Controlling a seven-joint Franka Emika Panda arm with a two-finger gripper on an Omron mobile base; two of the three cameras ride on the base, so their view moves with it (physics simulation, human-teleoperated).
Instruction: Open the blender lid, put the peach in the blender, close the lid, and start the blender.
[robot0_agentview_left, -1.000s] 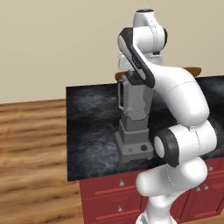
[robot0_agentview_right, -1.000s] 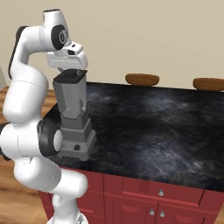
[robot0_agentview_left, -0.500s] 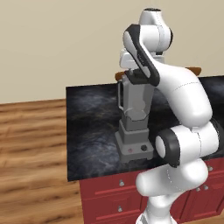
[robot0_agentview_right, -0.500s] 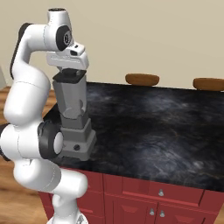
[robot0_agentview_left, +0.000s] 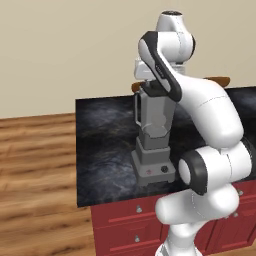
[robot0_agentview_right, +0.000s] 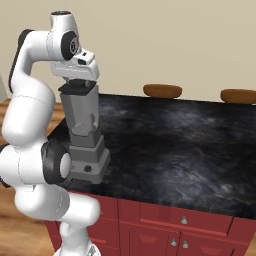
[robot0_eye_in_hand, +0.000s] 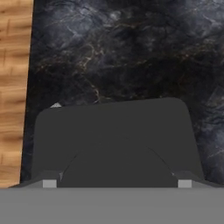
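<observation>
One blender (robot0_agentview_right: 84, 130), blender lid (robot0_agentview_right: 77, 88) on top under claw (robot0_agentview_right: 76, 83), grip indiscernible.

A matt grey, plastic-looking blender (robot0_agentview_left: 152, 142) stands on a desk (robot0_agentview_right: 190, 150) topped in polished black stone veined with pale and rust streaks. The blender lid (robot0_eye_in_hand: 114, 144), a darker charcoal than the jar, looks smooth and dull. Below the stone, glossy red-painted cabinet fronts (robot0_agentview_right: 200, 231) carry small silvery metal knobs. Beside the desk, the floor (robot0_agentview_left: 37, 175) is warm, grained wood planking. Behind the desk, two stool tops (robot0_agentview_right: 162, 90) show brown wood against a flat beige wall (robot0_agentview_left: 65, 50).
</observation>
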